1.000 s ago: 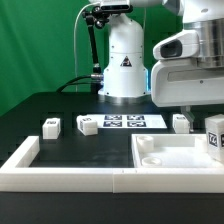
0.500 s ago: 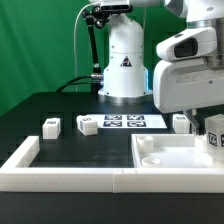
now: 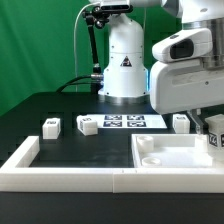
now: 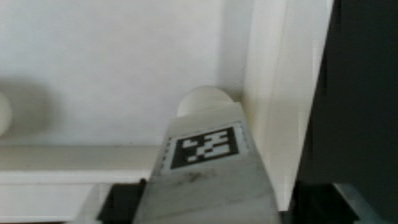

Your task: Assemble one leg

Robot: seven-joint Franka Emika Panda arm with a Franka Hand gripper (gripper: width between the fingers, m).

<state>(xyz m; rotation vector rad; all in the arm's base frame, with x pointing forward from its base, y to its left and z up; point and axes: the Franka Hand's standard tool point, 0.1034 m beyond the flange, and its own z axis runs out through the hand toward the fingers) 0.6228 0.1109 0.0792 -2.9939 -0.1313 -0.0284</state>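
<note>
My gripper (image 3: 213, 122) is at the exterior view's right edge, closing on a small white leg (image 3: 214, 134) with a black-and-white tag. The leg stands at the right edge of the large white panel (image 3: 165, 152). In the wrist view the leg (image 4: 210, 150) stands between my dark fingers (image 4: 125, 205) and points down toward the panel's corner (image 4: 107, 60); my gripper (image 4: 231, 208) is closing around its upper part. Three more legs lie on the black table: one (image 3: 50, 126) at the left, one (image 3: 88, 126) beside it, one (image 3: 180, 122) behind the panel.
The marker board (image 3: 125, 122) lies flat in front of the robot base (image 3: 124, 60). A white raised border (image 3: 60, 172) runs along the table's front and left. A green backdrop stands behind.
My gripper at the leg has stayed in place. The loose legs and the panel have not moved.
</note>
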